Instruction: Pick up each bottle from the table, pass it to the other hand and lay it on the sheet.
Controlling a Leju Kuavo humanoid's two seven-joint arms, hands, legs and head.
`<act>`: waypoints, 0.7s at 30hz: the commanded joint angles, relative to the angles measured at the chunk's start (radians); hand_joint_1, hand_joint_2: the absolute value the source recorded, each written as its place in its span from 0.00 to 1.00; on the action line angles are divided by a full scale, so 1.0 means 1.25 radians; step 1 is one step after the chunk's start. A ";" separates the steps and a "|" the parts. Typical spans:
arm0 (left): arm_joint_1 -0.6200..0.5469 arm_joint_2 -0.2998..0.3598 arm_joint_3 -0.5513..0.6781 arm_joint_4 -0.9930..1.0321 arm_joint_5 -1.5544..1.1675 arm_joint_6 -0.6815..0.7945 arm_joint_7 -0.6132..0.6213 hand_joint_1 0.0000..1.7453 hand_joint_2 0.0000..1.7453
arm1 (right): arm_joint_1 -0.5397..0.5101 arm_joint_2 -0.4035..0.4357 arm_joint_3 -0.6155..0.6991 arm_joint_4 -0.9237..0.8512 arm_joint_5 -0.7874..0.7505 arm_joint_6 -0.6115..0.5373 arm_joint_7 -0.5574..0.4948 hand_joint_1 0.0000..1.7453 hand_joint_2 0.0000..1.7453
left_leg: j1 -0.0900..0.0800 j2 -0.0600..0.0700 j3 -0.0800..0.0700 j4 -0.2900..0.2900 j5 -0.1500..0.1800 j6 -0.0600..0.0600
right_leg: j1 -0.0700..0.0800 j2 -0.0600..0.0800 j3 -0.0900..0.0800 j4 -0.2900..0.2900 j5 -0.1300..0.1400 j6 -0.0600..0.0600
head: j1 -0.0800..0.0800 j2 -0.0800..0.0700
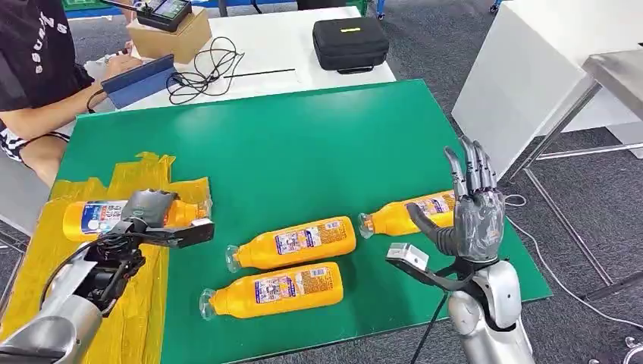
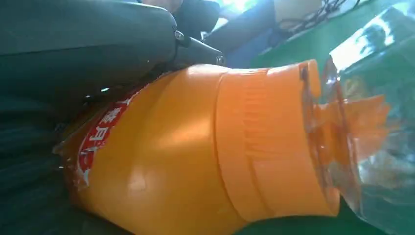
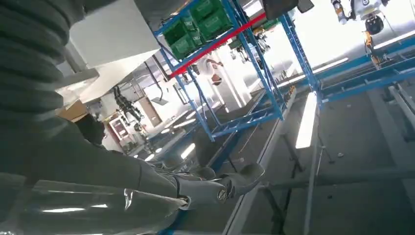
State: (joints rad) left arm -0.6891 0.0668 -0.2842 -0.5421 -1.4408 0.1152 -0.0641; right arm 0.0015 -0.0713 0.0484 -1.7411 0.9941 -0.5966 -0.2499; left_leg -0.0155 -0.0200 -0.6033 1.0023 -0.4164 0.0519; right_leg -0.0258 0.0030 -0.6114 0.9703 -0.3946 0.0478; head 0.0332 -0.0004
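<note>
From the head view, the left hand [image 1: 152,216] lies over an orange bottle [image 1: 95,218] that rests on its side on the yellow sheet [image 1: 140,303], at the left end of the green surface [image 1: 303,144]. Its fingers are wrapped on the bottle's neck end. Three more orange bottles lie on the green: one in the middle [image 1: 296,243], one nearer the front edge [image 1: 277,290], and one [image 1: 409,212] just behind the right hand [image 1: 474,216]. The right hand stands upright at the surface's right edge, fingers straight and spread wide, holding nothing. Past the green, a person [image 1: 34,83] sits at a white table [image 1: 265,45] bearing a black case [image 1: 350,43] and a cardboard box [image 1: 170,34].

In the left wrist view, the held bottle [image 2: 195,156] shows close up, with its ribbed orange collar, clear cap and red label. The grey thumb [image 2: 88,44] presses on its side.

In the right wrist view, the right hand's fingers [image 3: 230,183] reach out open toward blue racking [image 3: 254,68] with green crates.
</note>
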 commanded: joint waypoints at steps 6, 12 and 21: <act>-0.050 -0.003 0.022 0.088 0.002 -0.004 -0.002 1.00 1.00 | -0.035 -0.001 0.022 0.050 -0.002 0.002 0.006 0.00 1.00 | 0.001 0.001 0.001 0.001 -0.001 -0.001 | 0.001 0.000 0.001 0.000 0.000 -0.001 | 0.000 0.000; -0.050 -0.006 0.028 0.091 0.006 -0.011 -0.004 1.00 1.00 | -0.034 -0.002 0.023 0.051 -0.003 0.005 0.007 0.00 1.00 | 0.003 0.002 0.003 0.002 -0.003 -0.003 | 0.004 0.001 0.003 0.000 -0.002 -0.003 | 0.000 0.000; -0.035 -0.024 0.043 0.097 0.015 0.020 -0.023 0.00 1.00 | -0.039 0.004 0.027 0.058 -0.002 0.011 0.009 0.00 1.00 | 0.002 0.001 0.002 0.000 -0.001 -0.002 | 0.002 0.001 0.002 0.000 -0.001 -0.001 | 0.000 0.000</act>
State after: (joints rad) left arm -0.6993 0.0656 -0.2583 -0.4936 -1.4195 0.1290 -0.0854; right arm -0.0084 -0.0713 0.0626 -1.7239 0.9930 -0.5875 -0.2483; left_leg -0.0153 -0.0202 -0.6033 1.0023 -0.4163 0.0519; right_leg -0.0254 0.0028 -0.6114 0.9703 -0.3946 0.0477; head 0.0332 -0.0004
